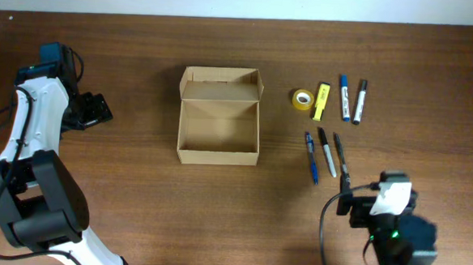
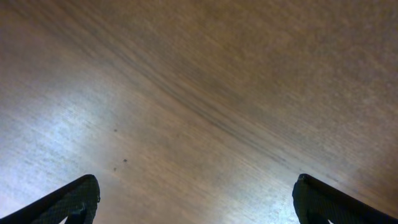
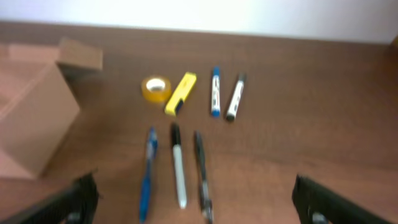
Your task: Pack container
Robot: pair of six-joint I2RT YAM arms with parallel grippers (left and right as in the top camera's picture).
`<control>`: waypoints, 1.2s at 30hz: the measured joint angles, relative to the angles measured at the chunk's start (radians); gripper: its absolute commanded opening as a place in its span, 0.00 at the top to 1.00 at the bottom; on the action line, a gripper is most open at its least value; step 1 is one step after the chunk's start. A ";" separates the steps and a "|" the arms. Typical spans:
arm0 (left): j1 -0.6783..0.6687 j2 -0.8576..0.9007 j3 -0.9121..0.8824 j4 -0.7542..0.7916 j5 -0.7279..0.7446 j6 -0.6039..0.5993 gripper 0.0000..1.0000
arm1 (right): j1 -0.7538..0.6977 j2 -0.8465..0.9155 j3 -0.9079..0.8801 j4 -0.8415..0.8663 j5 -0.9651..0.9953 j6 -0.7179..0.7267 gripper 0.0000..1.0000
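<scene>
- Overhead: the container (image 1: 219, 115) sits at the middle of the bench (image 1: 135, 208) with its flap lid thrown back toward 12 o'clock. Its floor is bare; nothing is packed. I judge the task to be at its first step, choosing and fetching an item.
- Overhead: the goods all lie at 3 o'clock of the container. The far row holds a tape roll (image 1: 302, 99), a yellow highlighter (image 1: 321, 101), a blue marker (image 1: 345, 98) and a black marker (image 1: 360, 102). The near row holds a blue pen (image 1: 311, 157), a white-barrelled pen (image 1: 327, 152) and a black pen (image 1: 341, 157).
- Overhead: my left gripper (image 1: 94, 110) hangs well apart at 9 o'clock of the container. My right gripper (image 1: 354, 205) is at 5 o'clock of it, just in front of the near row.
- Left wrist: only wood grain under my left gripper (image 2: 196, 199), its fingertips spread wide to both lower corners and holding nothing.
- Right wrist: my right gripper (image 3: 196, 199) is also spread wide and holds nothing. The three pens lie straight ahead at 12 o'clock, with the container (image 3: 31, 118) at 9 o'clock.
- Next move, as I judge it: lower the right gripper over one pen's barrel, crosswise to it. The neighbours lie close, so I must avoid pinching two.
</scene>
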 measured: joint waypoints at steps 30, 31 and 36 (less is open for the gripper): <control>0.000 0.000 -0.001 0.006 0.041 0.000 0.00 | 0.205 1.615 1.282 -0.443 -0.083 0.058 0.01; 0.000 0.000 -0.001 0.006 0.041 0.000 0.00 | 0.231 1.644 1.282 -0.430 -0.061 0.056 0.01; 0.000 0.000 -0.001 0.007 0.041 0.000 0.00 | 0.254 1.675 1.282 -0.365 -0.032 0.056 0.01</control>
